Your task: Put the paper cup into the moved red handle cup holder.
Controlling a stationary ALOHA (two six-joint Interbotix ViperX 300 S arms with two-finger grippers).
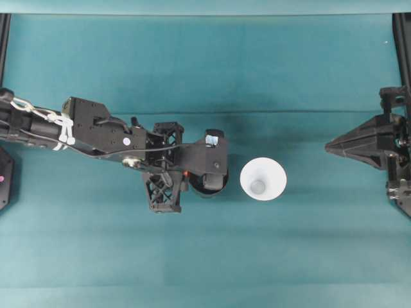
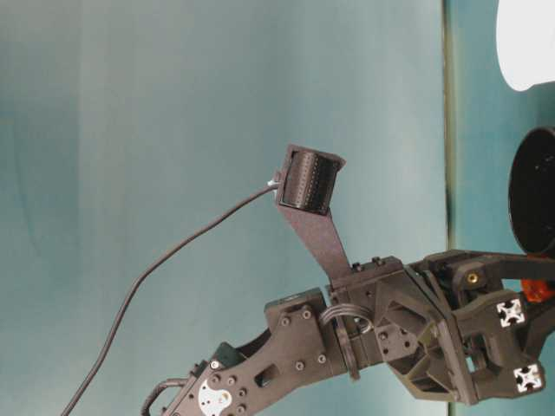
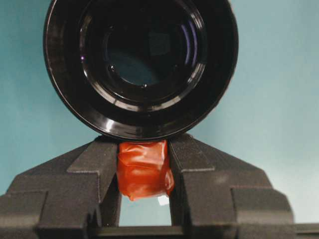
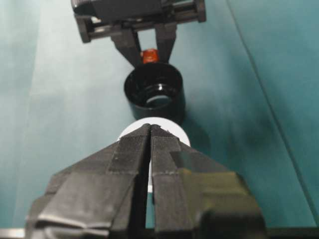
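The red handle cup holder is a glossy black round cup standing on the table, with its open mouth showing. My left gripper is shut on its red-orange handle. From overhead the holder lies partly under the left wrist camera, with the left gripper at its left side. The white paper cup stands just right of the holder, a small gap between them. My right gripper is shut on nothing, well to the cup's right. In the right wrist view its fingertips cover part of the cup, and the holder stands beyond.
Teal cloth covers the whole table. The left arm stretches in from the left edge, and the right arm's base sits at the right edge. Black frame posts stand at the far corners.
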